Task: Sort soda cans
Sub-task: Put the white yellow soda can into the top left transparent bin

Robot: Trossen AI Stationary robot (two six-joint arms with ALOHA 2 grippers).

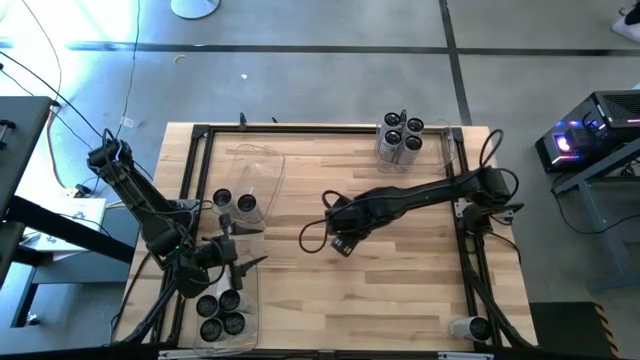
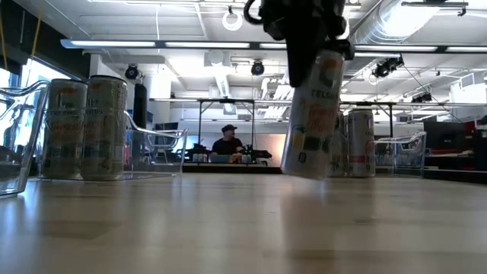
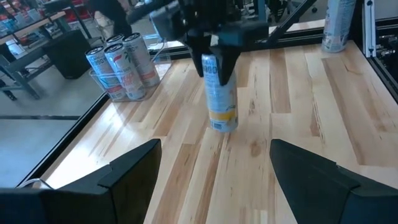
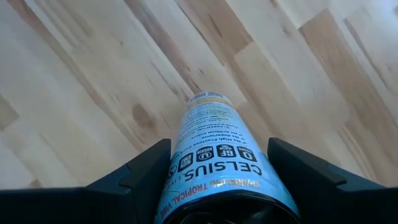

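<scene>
A pale soda can (image 3: 219, 93) is pinched between the fingers of the right gripper (image 1: 342, 236) near the middle of the table (image 1: 400, 290), gripped by its upper part so that its long axis hangs below the wrist, almost upright but slightly tilted. In the low view its base is seen just above the wood or barely touching it (which of the two cannot be told). The right arm is stretched from the right edge of the table across to the centre, bent downward at the wrist. From the held can, a cluster of cans (image 1: 402, 135) lies toward the far right corner, inside a clear bin (image 1: 455, 135); a second cluster (image 1: 220, 310) lies at the near left in another bin, with two cans (image 1: 237, 203) beside it. The left gripper (image 1: 240, 245) is held raised near that left bin, fingers spread and empty, pointed toward the held can; the right arm is plainly the nearer one.
</scene>
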